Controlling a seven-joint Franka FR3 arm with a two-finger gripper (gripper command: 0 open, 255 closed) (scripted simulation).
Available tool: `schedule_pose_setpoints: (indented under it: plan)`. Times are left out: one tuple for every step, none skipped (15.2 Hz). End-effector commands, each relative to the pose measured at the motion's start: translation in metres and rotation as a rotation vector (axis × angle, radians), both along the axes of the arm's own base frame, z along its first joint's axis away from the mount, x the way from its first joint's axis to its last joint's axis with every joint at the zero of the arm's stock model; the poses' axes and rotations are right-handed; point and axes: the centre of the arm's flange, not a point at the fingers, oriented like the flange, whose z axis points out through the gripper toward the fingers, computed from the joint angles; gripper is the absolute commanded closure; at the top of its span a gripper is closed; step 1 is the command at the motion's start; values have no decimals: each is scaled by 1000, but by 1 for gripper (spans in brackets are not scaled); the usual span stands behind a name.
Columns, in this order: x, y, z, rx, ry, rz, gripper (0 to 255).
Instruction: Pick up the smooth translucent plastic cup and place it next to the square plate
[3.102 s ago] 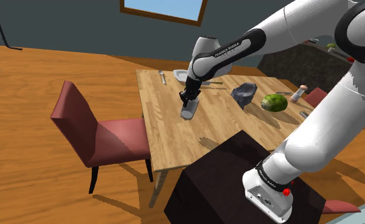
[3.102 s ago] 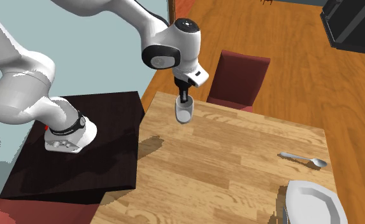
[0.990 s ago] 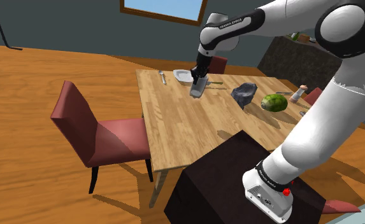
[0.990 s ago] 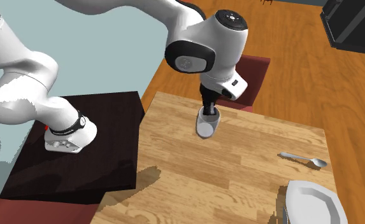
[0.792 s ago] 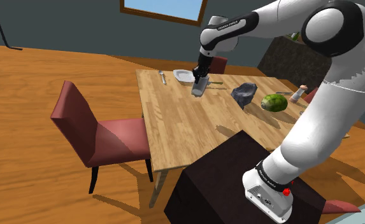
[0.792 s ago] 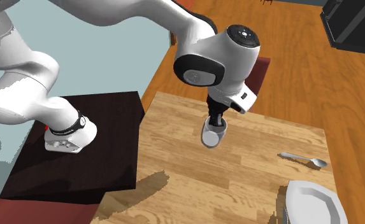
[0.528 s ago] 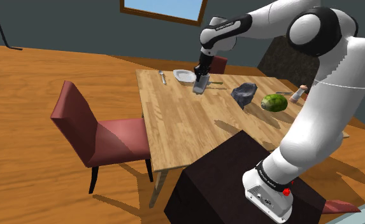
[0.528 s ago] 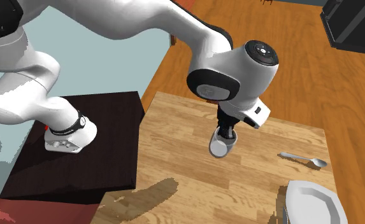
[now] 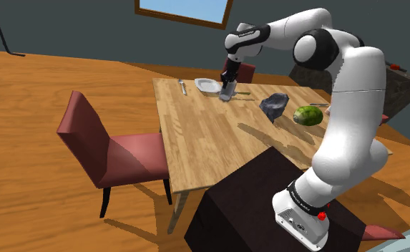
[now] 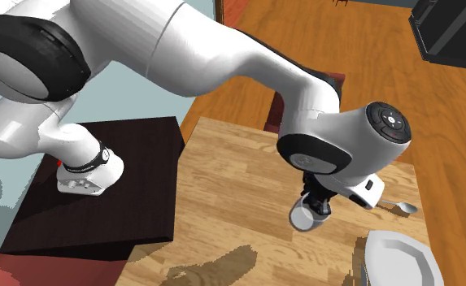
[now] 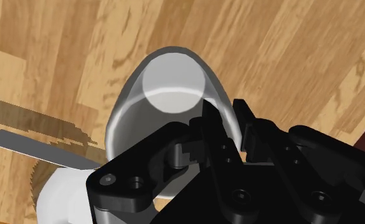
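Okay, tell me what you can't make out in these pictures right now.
Square plate: cut off by the second exterior view's bottom edge.
Spoon: its handle end is hidden behind the arm in the same view.
Any gap under the cup: hidden by the cup's own base in the wrist view, and too small to judge in the shoulder view.

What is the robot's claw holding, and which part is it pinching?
The claw holds the pale cup, pinching the wall at its rim.
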Motion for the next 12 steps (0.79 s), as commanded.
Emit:
schedule_pose_setpoints:
  plan:
    - [12, -23, -8, 0, -1, 1, 255]
    - [19, -34, -11, 0, -1, 1, 255]
    - [26, -44, -15, 0, -1, 1, 255]
    - [33, -55, -18, 0, -1, 1, 255]
    - [39, -66, -22, 0, -1, 1, 255]
    - [46, -77, -25, 0, -1, 1, 255]
    - [53, -88, -29, 0, -1, 1, 255]
    - [53, -88, -34, 0, -1, 1, 255]
    - [53, -88, -39, 0, -1, 1, 255]
    - [53, -88, -45, 0, -1, 1, 255]
    - [53, -88, -50, 0, -1, 1, 255]
    - [53, -88, -55, 0, -1, 1, 255]
